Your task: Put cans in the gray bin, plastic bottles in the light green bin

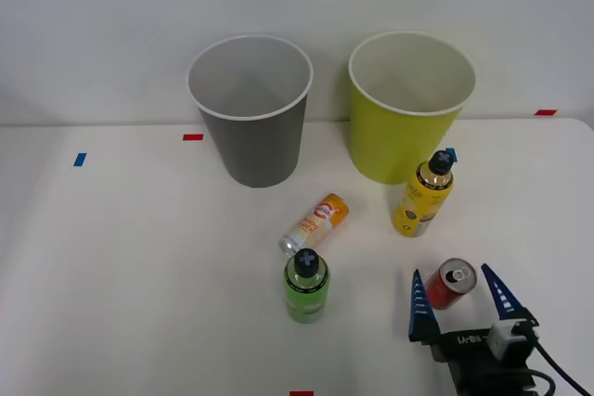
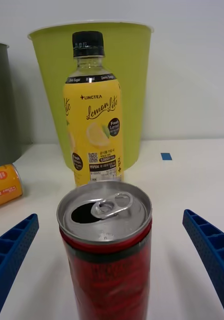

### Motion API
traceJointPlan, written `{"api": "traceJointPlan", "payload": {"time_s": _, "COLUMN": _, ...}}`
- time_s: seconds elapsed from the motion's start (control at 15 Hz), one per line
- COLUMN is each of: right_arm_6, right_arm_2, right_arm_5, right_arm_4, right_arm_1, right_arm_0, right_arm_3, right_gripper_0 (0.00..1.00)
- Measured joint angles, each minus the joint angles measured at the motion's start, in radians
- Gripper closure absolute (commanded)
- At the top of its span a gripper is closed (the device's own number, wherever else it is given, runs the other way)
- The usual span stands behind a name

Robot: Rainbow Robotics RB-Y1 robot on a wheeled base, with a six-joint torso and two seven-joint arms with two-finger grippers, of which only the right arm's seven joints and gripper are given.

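Note:
A short red can [image 1: 452,285] [image 2: 107,260] with a silver top stands upright between the open blue fingers of my right gripper [image 1: 459,301] [image 2: 109,260], which do not touch it. The slim orange-and-white can [image 1: 316,223] [image 2: 4,186] lies on its side mid-table. A green bottle [image 1: 306,287] with a black cap stands just in front of it. The yellow bottle [image 1: 424,194] [image 2: 94,125] stands before the light green bin [image 1: 408,104] [image 2: 132,65]. The gray bin [image 1: 251,108] [image 2: 1,105] stands to its left.
The white table [image 1: 121,257] carries small tape marks: blue [image 1: 80,159] at far left, red [image 1: 193,137] by the gray bin, red [image 1: 546,112] at far right, red [image 1: 302,393] at the front edge. A white wall rises behind the bins.

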Motion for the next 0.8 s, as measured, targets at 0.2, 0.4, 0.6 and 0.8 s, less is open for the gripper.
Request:
{"api": "traceJointPlan", "payload": {"time_s": 0.2, "right_arm_6": 0.002, "right_arm_2": 0.000, "right_arm_5": 0.020, "right_arm_4": -0.021, "right_arm_1": -0.003, "right_arm_0": -0.027, "right_arm_3": 0.000, "right_gripper_0": 0.00}}
{"api": "traceJointPlan", "payload": {"time_s": 0.4, "right_arm_6": 0.009, "right_arm_2": -0.006, "right_arm_5": 0.024, "right_arm_4": -0.037, "right_arm_1": -0.004, "right_arm_0": -0.032, "right_arm_3": 0.000, "right_gripper_0": 0.00}}
{"api": "traceJointPlan", "payload": {"time_s": 0.6, "right_arm_6": 0.017, "right_arm_2": -0.003, "right_arm_5": 0.025, "right_arm_4": -0.045, "right_arm_1": -0.005, "right_arm_0": -0.028, "right_arm_3": 0.000, "right_gripper_0": 0.89}}
{"api": "traceJointPlan", "payload": {"time_s": 0.8, "right_arm_6": 0.026, "right_arm_2": 0.000, "right_arm_5": 0.025, "right_arm_4": -0.037, "right_arm_1": -0.004, "right_arm_0": -0.028, "right_arm_3": -0.001, "right_gripper_0": 0.99}}
